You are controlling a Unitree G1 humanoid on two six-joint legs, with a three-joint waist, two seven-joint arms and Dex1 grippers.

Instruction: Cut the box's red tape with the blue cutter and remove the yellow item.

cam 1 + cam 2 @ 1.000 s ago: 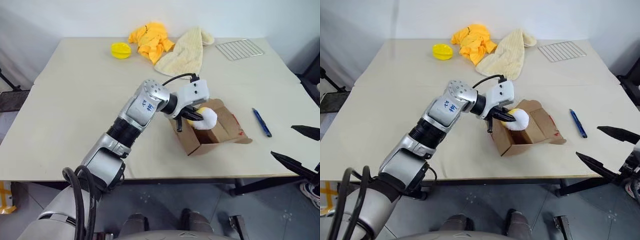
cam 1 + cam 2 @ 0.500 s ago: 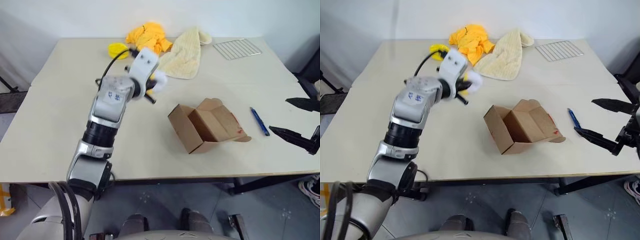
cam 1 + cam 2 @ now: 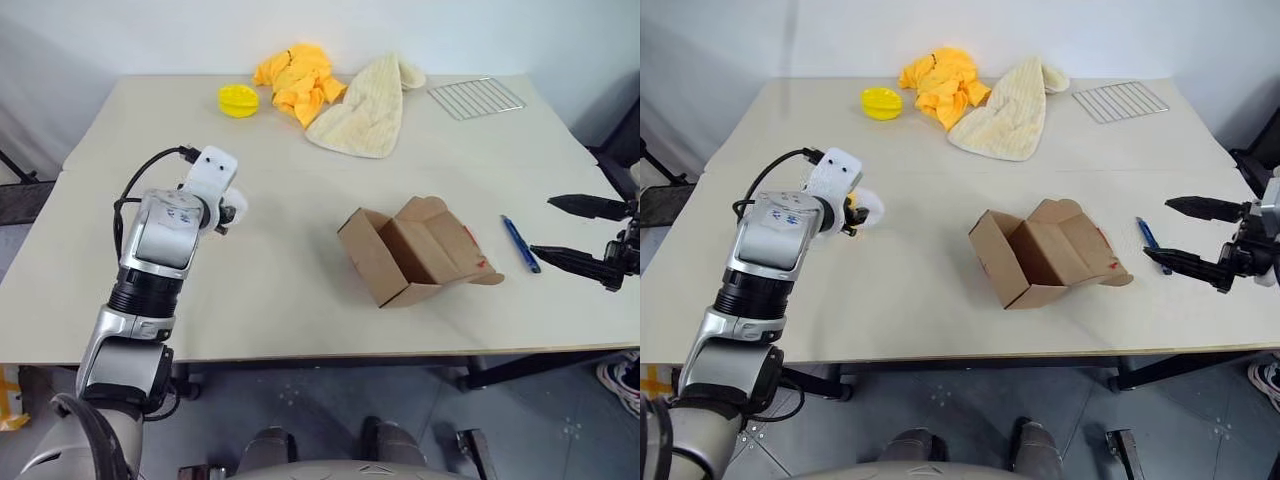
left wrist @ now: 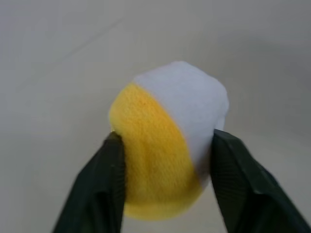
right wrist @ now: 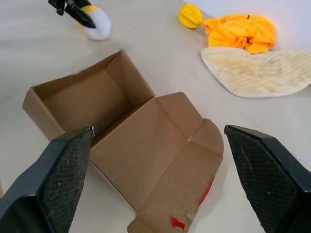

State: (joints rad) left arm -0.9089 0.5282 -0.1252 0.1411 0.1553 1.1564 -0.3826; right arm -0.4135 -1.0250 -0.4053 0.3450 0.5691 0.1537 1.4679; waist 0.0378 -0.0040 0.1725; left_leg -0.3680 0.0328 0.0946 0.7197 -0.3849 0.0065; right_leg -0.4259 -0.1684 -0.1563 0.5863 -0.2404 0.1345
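Note:
The yellow item (image 4: 160,160), an egg shape that is yellow with a white end, sits between my left gripper's (image 4: 164,138) two fingers, which press on both its sides. That gripper (image 3: 226,212) hovers low over the table's left part, well away from the box (image 3: 410,262). The brown box lies open and empty at centre right, flaps spread, with torn red tape (image 5: 206,191) on its outer flap. The blue cutter (image 3: 522,243) lies on the table just right of the box. My right gripper (image 3: 541,226) stands open beside the cutter, holding nothing.
At the table's far side lie a round yellow toy fruit, a crumpled orange cloth (image 3: 298,80), a cream towel (image 3: 365,105) and a wire rack (image 3: 477,97). The table's front edge (image 3: 330,352) runs just below the box.
My left gripper lifted the yellow item out of the box and swung it far to the left and down. My right gripper moved forward toward the cutter.

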